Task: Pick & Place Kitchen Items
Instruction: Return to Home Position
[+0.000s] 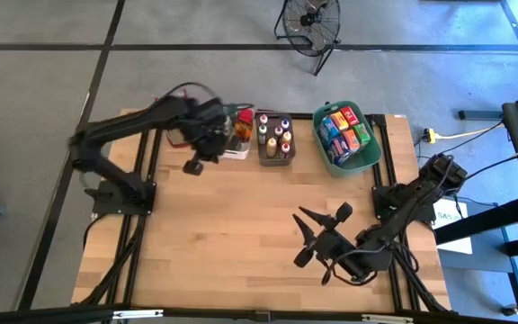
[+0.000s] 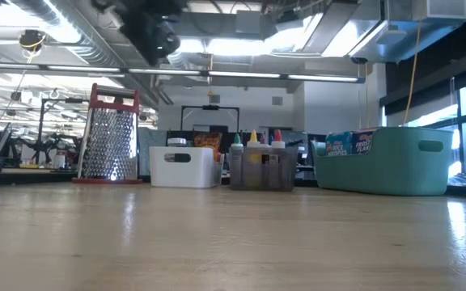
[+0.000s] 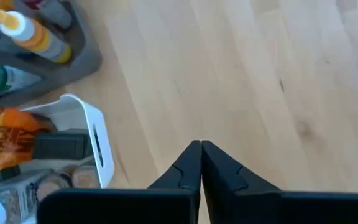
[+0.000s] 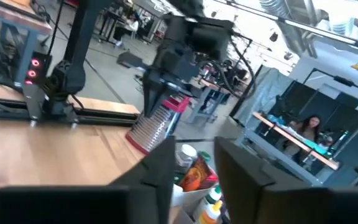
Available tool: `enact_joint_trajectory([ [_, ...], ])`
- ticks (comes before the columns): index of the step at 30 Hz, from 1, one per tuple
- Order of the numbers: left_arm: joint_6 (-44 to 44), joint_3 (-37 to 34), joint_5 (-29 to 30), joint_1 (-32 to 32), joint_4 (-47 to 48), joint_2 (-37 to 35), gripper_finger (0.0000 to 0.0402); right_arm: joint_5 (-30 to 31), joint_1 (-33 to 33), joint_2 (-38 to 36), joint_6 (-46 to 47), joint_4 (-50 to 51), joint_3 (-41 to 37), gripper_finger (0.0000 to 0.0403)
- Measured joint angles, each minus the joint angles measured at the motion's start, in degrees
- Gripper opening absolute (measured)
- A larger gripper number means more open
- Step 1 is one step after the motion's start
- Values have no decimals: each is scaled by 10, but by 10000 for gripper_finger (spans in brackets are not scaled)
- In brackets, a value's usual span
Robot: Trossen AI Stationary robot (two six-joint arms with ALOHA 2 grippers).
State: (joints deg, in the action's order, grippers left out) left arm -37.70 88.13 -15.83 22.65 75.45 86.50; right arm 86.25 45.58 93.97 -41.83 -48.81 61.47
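Closest in, over the near right part of the wooden table [image 1: 223, 243], the right gripper [image 1: 306, 236] is held with its two fingers spread apart and nothing between them. It faces the far left corner.

At the far left, the left arm reaches across the table, and the left gripper [image 1: 194, 166] hangs above bare wood just on the near side of the white bin [image 2: 180, 166]. Its fingers [image 3: 188, 165] are pressed together tip to tip and grasp nothing.

All the kitchen items in sight but one lie in containers lined up along the far edge. The white bin holds an orange packet [image 3: 5, 140] and small jars [image 3: 55, 185]. Just to its right, the grey bin [image 1: 274, 163] holds upright squeeze bottles [image 1: 277, 135] with yellow, red, white and purple caps. Farther right, the green bin [image 1: 373, 153] is packed with red, orange, blue and green boxes [image 1: 344, 128] standing side by side.

Left of the white bin stands a red-rimmed metal box grater.
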Motion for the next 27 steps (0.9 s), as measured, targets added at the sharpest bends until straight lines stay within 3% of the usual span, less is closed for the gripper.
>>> enact_joint_trajectory([
  [7, 33, -233, 2, 1, -149, -215, 3, -87, -2, 0, 2, 2, 0, 15],
  [13, 112, -340, -3, 1, -242, -378, 4, -132, -29, -28, 45, 46, 0, 3],
  [15, 139, -371, -33, 1, -274, -429, 4, -195, -38, -48, 82, 110, 0, 3],
  [20, 203, -442, -97, 0, -348, -555, 3, -447, -99, -134, 297, 365, 0, 2],
  [23, 268, -479, -92, 0, -393, -629, 4, -486, -142, -162, 395, 462, 0, 1],
  [27, 349, -534, -91, -1, -461, -727, 2, -545, -168, -175, 416, 554, 0, 1],
])
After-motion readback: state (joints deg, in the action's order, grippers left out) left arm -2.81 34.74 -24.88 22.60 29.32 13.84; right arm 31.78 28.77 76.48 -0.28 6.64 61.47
